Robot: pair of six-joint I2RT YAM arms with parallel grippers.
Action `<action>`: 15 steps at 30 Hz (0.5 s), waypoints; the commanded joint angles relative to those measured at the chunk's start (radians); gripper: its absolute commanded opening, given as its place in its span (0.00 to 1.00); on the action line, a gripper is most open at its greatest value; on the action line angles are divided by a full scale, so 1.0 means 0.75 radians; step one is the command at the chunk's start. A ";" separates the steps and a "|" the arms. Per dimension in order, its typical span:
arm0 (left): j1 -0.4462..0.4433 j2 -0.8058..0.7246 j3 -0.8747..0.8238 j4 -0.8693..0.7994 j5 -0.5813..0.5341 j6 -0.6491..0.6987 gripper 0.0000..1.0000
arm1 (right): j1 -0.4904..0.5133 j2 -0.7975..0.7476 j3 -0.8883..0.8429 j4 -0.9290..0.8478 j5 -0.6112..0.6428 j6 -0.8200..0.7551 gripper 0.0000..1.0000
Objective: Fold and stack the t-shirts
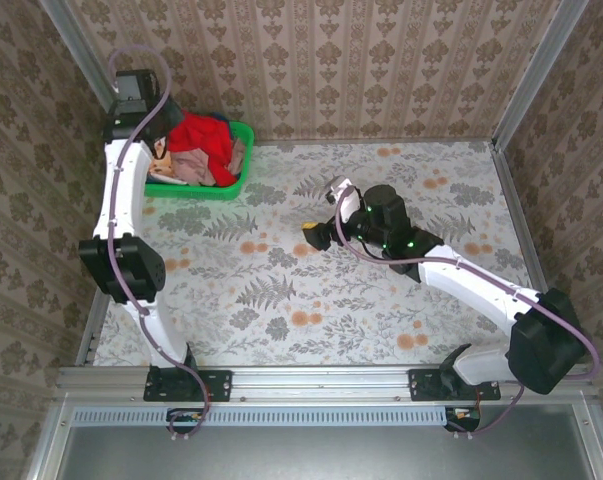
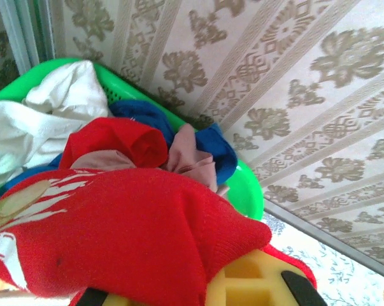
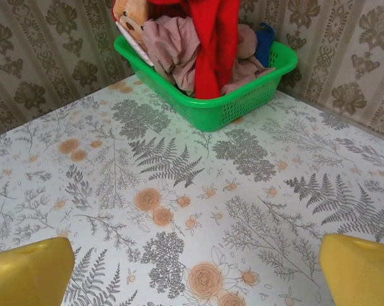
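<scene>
At the bottom edge of the left wrist view, the left claw (image 2: 239, 284) is clamped on the red t-shirt (image 2: 134, 236), and the cloth lies over its yellow fingers. Just behind it, a pink t-shirt (image 2: 192, 159), a blue t-shirt (image 2: 214, 150) and a white t-shirt (image 2: 45, 121) lie crumpled in the green basket (image 2: 246, 191). The basket stands at the upper left of the overhead view, near the patterned wall (image 2: 293, 83). The right claw (image 3: 195, 271) hangs over the flowered table (image 3: 179, 191) in the middle of that view, with its yellow fingers wide apart, well away from the basket.
</scene>
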State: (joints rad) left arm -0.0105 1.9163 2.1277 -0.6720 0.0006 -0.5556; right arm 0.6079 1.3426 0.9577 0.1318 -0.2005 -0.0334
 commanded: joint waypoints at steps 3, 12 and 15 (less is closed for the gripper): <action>0.008 -0.002 0.176 0.017 -0.006 0.086 0.00 | 0.010 0.006 0.040 0.047 -0.042 0.039 1.00; -0.008 0.129 0.531 -0.004 0.039 0.083 0.00 | 0.010 0.001 0.031 0.042 -0.036 0.051 1.00; -0.012 0.149 0.652 -0.032 0.047 0.025 0.00 | 0.010 -0.003 0.031 0.035 -0.029 0.071 1.00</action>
State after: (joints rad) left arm -0.0128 2.0327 2.5164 -0.7303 0.0162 -0.5205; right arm 0.6079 1.3430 0.9600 0.1318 -0.2150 -0.0101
